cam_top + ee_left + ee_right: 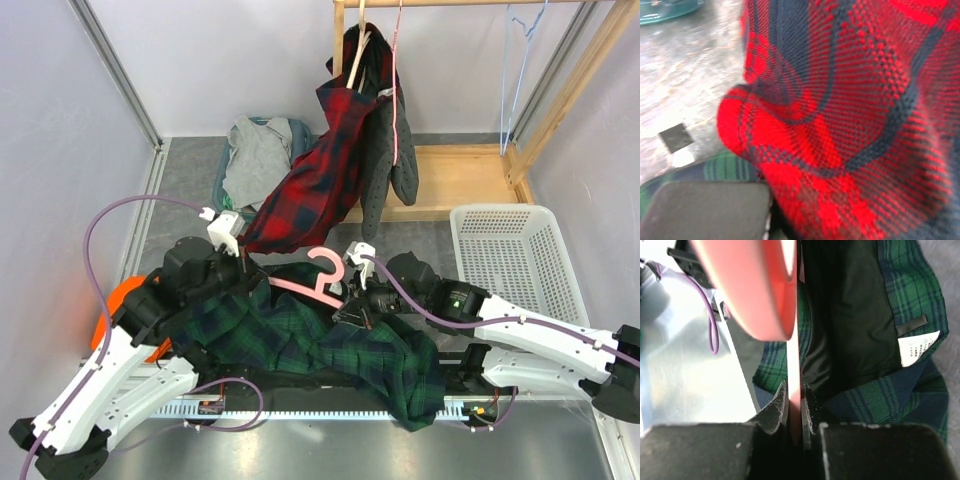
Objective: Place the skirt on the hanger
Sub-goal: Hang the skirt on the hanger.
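The green plaid skirt (pixel 330 350) lies rumpled across the counter (pixel 330 452) between the two arms, its long axis running left to right and its right end reaching the near edge. A red plaid garment (pixel 310 185) hangs from the wooden rack (pixel 470 180) behind, its lower tip beside the left gripper (pixel 238 258), whose fingers are closed, on what I cannot tell. The pink hanger (pixel 322 275) rests at the skirt's far edge, hook pointing away from the arms, its thin edge pinched by the fingers of the right gripper (pixel 795 402).

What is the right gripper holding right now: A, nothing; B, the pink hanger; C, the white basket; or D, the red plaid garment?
B: in the right wrist view the right gripper is clamped on the thin edge of the pink hanger.
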